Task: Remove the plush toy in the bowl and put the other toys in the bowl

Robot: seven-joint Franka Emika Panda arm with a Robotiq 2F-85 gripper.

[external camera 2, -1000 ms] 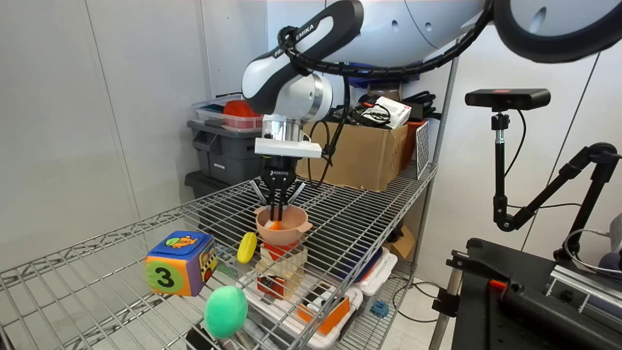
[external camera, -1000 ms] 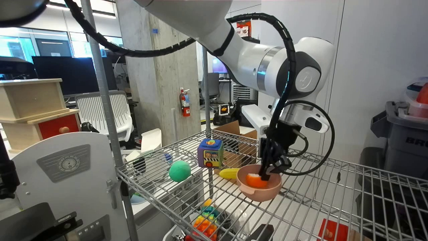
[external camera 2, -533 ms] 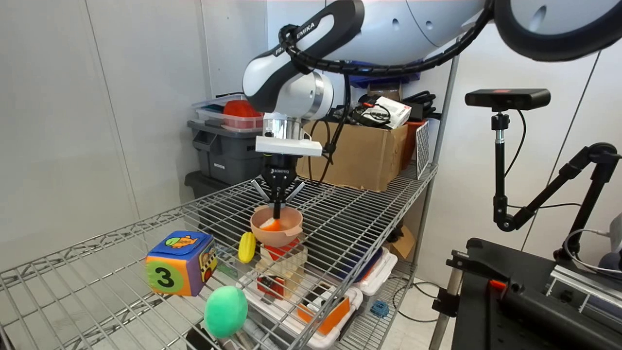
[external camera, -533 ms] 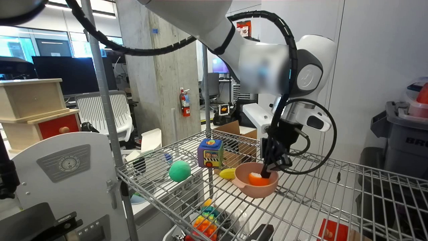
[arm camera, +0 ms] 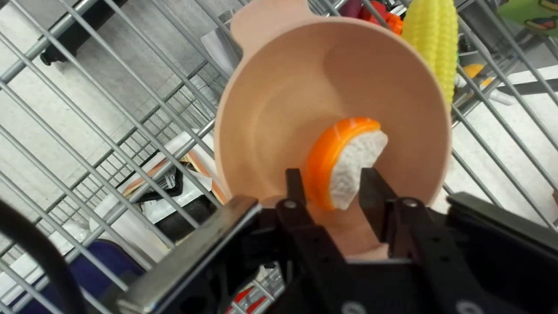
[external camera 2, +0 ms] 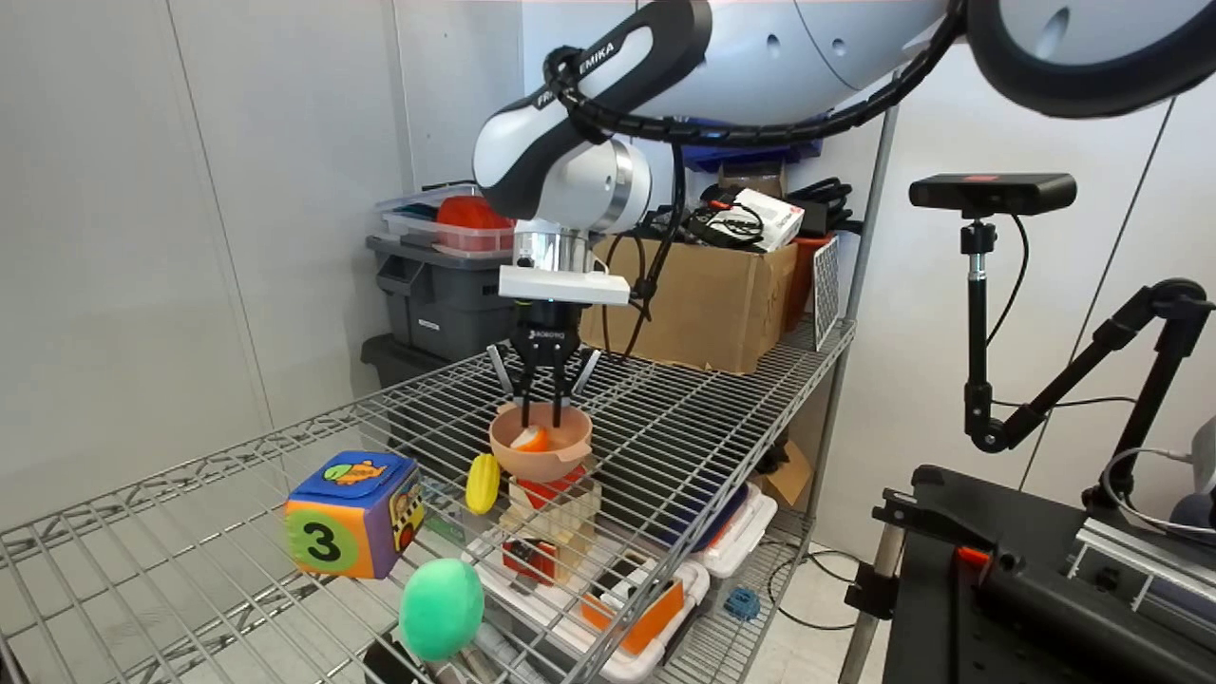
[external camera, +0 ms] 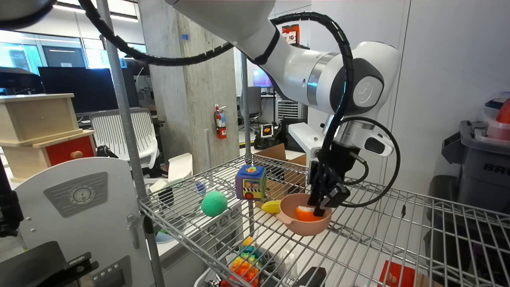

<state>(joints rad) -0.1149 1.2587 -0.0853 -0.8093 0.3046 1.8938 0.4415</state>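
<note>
The plush toy (arm camera: 320, 165), an orange wedge with a pale grey-white face, lies inside the tan-pink bowl (arm camera: 270, 109). My gripper (arm camera: 330, 170) points down into that bowl, its two fingers spread, one on each side of the plush toy's near end; contact is not plain. In an exterior view the gripper (external camera 2: 541, 423) is open, its tips just inside the bowl. A yellow corn-shaped toy (external camera 2: 483, 484) lies right beside the bowl on the wire shelf. The green ball (external camera: 214, 203) rests farther off, near a shelf edge, in both exterior views; it is outside the wrist view.
A soft cube (external camera 2: 353, 513) with a number 3 sits on the wire shelf (external camera: 370, 247), between the ball and the corn in depth. A metal post (external camera: 124, 103) rises at the shelf's corner. A large cardboard box (external camera 2: 684, 304) stands at the far end of the shelf.
The fingers came together about a second ago and now stand apart again. Earlier in this second the bowl slid a little with the plush toy in it. Ball, corn and cube have not moved.
</note>
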